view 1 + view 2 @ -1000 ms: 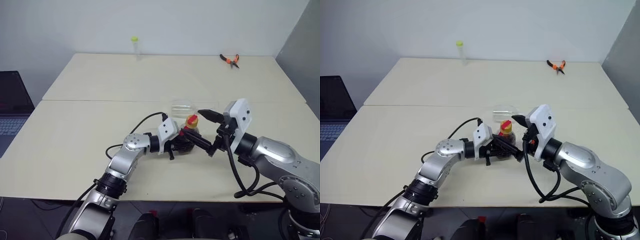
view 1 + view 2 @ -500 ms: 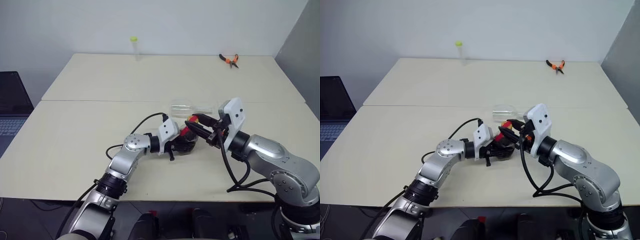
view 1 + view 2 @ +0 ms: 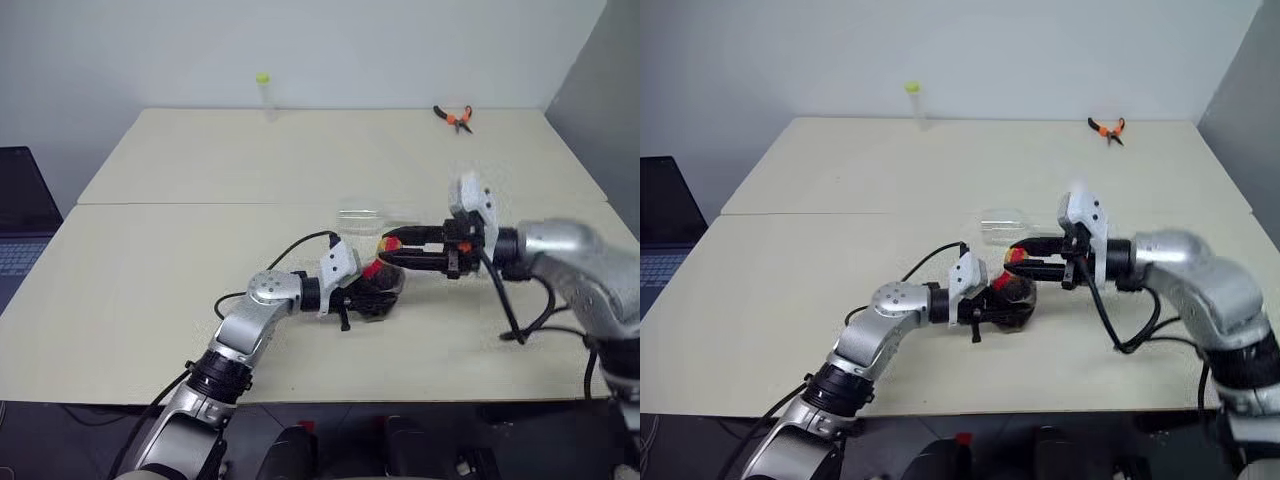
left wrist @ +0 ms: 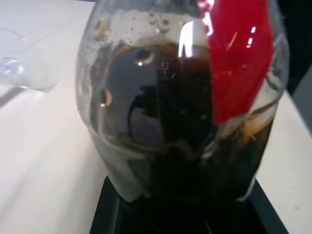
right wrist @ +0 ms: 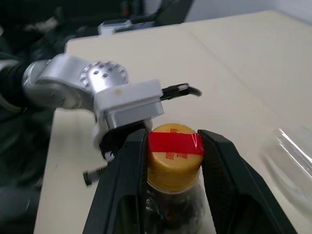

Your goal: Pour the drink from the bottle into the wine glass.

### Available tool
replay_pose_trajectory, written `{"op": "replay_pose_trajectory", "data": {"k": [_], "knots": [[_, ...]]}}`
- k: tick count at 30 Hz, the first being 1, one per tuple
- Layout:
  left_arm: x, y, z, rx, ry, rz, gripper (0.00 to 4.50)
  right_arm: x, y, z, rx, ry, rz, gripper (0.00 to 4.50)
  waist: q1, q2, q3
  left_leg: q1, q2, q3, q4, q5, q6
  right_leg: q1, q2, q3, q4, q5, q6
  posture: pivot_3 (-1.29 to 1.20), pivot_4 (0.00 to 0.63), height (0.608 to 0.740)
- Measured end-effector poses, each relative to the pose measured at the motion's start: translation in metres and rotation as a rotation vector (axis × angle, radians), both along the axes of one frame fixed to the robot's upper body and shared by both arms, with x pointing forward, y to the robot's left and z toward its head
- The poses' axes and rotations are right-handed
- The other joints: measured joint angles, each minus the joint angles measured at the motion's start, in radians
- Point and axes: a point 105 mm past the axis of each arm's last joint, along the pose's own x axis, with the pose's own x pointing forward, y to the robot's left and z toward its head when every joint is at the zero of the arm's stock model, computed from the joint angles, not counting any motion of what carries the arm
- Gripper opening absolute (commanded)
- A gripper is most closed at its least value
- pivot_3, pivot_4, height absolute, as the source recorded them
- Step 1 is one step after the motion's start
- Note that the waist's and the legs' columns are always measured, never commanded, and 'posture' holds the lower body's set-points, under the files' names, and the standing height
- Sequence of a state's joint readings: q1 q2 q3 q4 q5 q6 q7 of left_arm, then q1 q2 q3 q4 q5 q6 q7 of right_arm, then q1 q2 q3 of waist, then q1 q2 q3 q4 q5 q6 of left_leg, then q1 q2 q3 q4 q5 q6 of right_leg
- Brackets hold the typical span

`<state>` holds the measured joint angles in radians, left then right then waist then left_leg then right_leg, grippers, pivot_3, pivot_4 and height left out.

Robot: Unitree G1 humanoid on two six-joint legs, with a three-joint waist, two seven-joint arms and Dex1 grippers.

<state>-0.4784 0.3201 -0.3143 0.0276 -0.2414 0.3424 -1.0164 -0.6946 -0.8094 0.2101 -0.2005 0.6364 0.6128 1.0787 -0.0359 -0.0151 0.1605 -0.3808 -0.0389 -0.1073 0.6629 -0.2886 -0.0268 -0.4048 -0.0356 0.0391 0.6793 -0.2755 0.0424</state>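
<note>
A small clear bottle [image 3: 381, 286] of dark brown drink stands on the table in front of me, its ribbed body up close in the left wrist view [image 4: 161, 126]. My left gripper [image 3: 362, 297] is shut on its body from the left. From the right, my right gripper [image 3: 391, 249] reaches in level and is shut on the yellow cap [image 5: 174, 147], one black finger [image 5: 127, 161] on each side of the red strip. The wine glass [image 3: 364, 217] appears to lie on its side just behind the bottle, apart from both grippers.
Orange-handled pliers [image 3: 455, 117] lie at the far right of the table. A thin clear tube with a yellow-green cap [image 3: 264, 92] stands at the far edge. A laptop [image 3: 18, 215] sits off the table's left side. A seam [image 3: 200, 203] crosses the tabletop.
My right gripper was open beside the bottle; it has swung in level and shut on the cap. The left gripper keeps its hold on the bottle's body.
</note>
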Motion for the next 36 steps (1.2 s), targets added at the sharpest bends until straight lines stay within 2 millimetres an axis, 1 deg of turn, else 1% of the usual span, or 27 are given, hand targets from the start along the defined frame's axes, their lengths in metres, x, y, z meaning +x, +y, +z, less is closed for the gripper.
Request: {"op": "replay_pose_trajectory", "data": {"k": [3, 6, 9, 10, 11, 12, 13, 15, 16, 17, 18, 19, 21, 25, 27, 29, 32, 36], "knots": [[-0.003, 0.001, -0.007, 0.020, 0.034, 0.002, 0.95, 0.005, -0.001, -0.007, -0.062, -0.030, 0.075, 1.25, 0.003, 0.000, 0.000, -0.001, -0.001, 0.000, 0.001, 0.000, 0.000, -0.001, -0.002, 0.000, 0.000, 0.000, 0.000, 0.00, 0.150, 0.740], [-0.003, 0.001, -0.007, 0.018, 0.034, 0.005, 0.95, 0.006, 0.000, -0.005, -0.105, -0.107, 0.131, 1.25, 0.005, -0.001, 0.000, -0.002, -0.002, 0.001, 0.002, 0.000, -0.001, 0.000, -0.003, 0.001, -0.001, 0.000, 0.000, 0.00, 0.150, 0.740], [-0.003, 0.001, -0.007, 0.017, 0.033, 0.004, 0.95, 0.003, -0.001, -0.005, -0.108, -0.093, 0.129, 1.25, 0.006, -0.001, 0.000, -0.002, -0.001, 0.000, 0.001, 0.001, -0.001, 0.000, -0.005, 0.001, -0.001, 0.000, 0.000, 0.00, 0.150, 0.740], [-0.004, 0.000, -0.006, 0.016, 0.032, 0.000, 0.95, 0.002, -0.002, -0.005, -0.104, -0.079, 0.121, 1.60, 0.007, -0.001, 0.000, -0.002, -0.001, -0.001, 0.001, 0.001, -0.001, 0.000, -0.006, 0.000, -0.001, 0.000, 0.000, 0.00, 0.150, 0.740], [-0.006, -0.001, -0.006, 0.013, 0.031, -0.009, 0.95, -0.001, -0.004, -0.004, -0.090, -0.057, 0.105, 2.05, 0.008, -0.001, 0.000, -0.002, -0.001, -0.001, 0.001, 0.001, -0.001, 0.000, -0.006, 0.000, -0.001, 0.000, 0.000, 0.00, 0.150, 0.740], [-0.007, -0.002, -0.005, 0.007, 0.028, -0.013, 0.95, -0.002, -0.005, -0.006, -0.091, -0.039, 0.089, 2.26, 0.009, -0.001, 0.000, -0.002, -0.001, -0.001, 0.002, 0.001, -0.001, 0.000, -0.006, 0.000, -0.001, 0.000, 0.000, 0.00, 0.150, 0.740], [-0.007, -0.002, -0.005, 0.005, 0.027, -0.015, 0.94, -0.003, -0.009, -0.006, -0.078, -0.017, 0.061, 2.59, 0.010, -0.001, 0.000, -0.003, -0.002, -0.001, 0.002, 0.000, -0.001, -0.001, -0.006, 0.001, -0.001, 0.000, 0.000, 0.00, 0.150, 0.740], [-0.005, -0.001, 0.001, -0.016, -0.002, -0.012, 0.92, -0.011, -0.015, -0.011, -0.057, 0.056, 0.011, 3.31, 0.013, -0.001, 0.000, -0.003, -0.001, -0.002, 0.002, 0.001, -0.001, -0.001, -0.007, 0.000, -0.001, 0.000, 0.000, 0.00, 0.150, 0.740], [-0.004, -0.002, 0.005, -0.025, -0.019, -0.011, 0.92, -0.016, -0.016, -0.012, -0.035, 0.084, -0.004, 3.63, 0.014, -0.001, 0.000, -0.004, -0.002, -0.002, 0.002, 0.001, -0.001, -0.001, -0.008, 0.000, -0.001, 0.000, 0.000, 0.00, 0.150, 0.740], [-0.003, -0.002, 0.009, -0.036, -0.041, -0.008, 0.92, -0.026, -0.013, -0.012, 0.002, 0.112, -0.014, 4.00, 0.016, -0.001, 0.000, -0.004, -0.002, -0.001, 0.002, 0.000, -0.001, -0.001, -0.008, 0.000, -0.001, 0.000, 0.000, 0.00, 0.150, 0.740], [-0.002, -0.002, 0.010, -0.039, -0.046, -0.006, 0.91, -0.029, -0.012, -0.010, 0.020, 0.112, -0.022, 4.34, 0.015, -0.001, 0.000, -0.003, -0.002, -0.001, 0.002, 0.000, -0.001, -0.001, -0.008, 0.000, -0.001, 0.000, 0.000, 0.00, 0.150, 0.740], [-0.001, -0.003, 0.011, -0.045, -0.056, -0.002, 0.91, -0.033, -0.012, -0.006, 0.056, 0.108, -0.050, 4.50, 0.015, -0.001, 0.000, -0.003, -0.002, -0.001, 0.002, 0.000, -0.001, -0.001, -0.008, 0.000, -0.001, 0.000, 0.000, 0.00, 0.150, 0.740], [0.000, -0.004, 0.014, -0.058, -0.072, 0.008, 0.90, -0.038, -0.010, -0.003, 0.113, 0.095, -0.101, 4.50, 0.016, -0.001, 0.000, -0.003, -0.002, -0.002, 0.002, 0.000, -0.001, 0.000, -0.008, 0.000, -0.001, 0.000, 0.000, 0.00, 0.150, 0.740], [0.006, -0.004, 0.013, -0.059, -0.093, 0.045, 0.90, -0.037, -0.005, -0.003, 0.277, 0.049, -0.328, 4.50, 0.015, -0.001, 0.000, -0.003, -0.001, -0.001, 0.001, 0.000, -0.001, -0.001, -0.007, 0.000, 0.001, 0.000, 0.000, 0.00, 0.150, 0.740], [0.008, -0.004, 0.010, -0.057, -0.088, 0.060, 0.90, -0.038, -0.003, -0.005, 0.313, 0.022, -0.429, 4.50, 0.015, -0.001, 0.000, -0.003, -0.002, -0.001, 0.002, 0.001, -0.001, -0.001, -0.007, 0.001, 0.001, 0.000, 0.000, 0.00, 0.150, 0.740], [0.009, -0.003, 0.008, -0.052, -0.085, 0.065, 0.90, -0.036, -0.003, -0.003, 0.344, -0.022, -0.521, 4.50, 0.013, -0.001, 0.000, -0.003, -0.002, -0.001, 0.002, 0.001, -0.001, -0.001, -0.004, 0.000, 0.001, 0.000, 0.000, 0.00, 0.150, 0.740], [0.010, -0.003, 0.008, -0.052, -0.090, 0.065, 0.90, -0.034, 0.000, 0.002, 0.412, -0.035, -0.599, 4.50, 0.011, 0.000, 0.000, -0.002, -0.002, -0.001, 0.001, 0.001, -0.003, -0.001, -0.004, 0.001, 0.001, 0.000, 0.000, 0.00, 0.150, 0.740], [0.010, -0.003, 0.006, -0.049, -0.089, 0.067, 0.90, -0.036, 0.005, 0.002, 0.415, -0.052, -0.634, 4.50, 0.009, 0.000, 0.000, -0.002, -0.002, -0.001, 0.001, 0.001, -0.002, -0.001, -0.003, 0.000, 0.001, 0.000, 0.000, 0.00, 0.150, 0.740]]}}
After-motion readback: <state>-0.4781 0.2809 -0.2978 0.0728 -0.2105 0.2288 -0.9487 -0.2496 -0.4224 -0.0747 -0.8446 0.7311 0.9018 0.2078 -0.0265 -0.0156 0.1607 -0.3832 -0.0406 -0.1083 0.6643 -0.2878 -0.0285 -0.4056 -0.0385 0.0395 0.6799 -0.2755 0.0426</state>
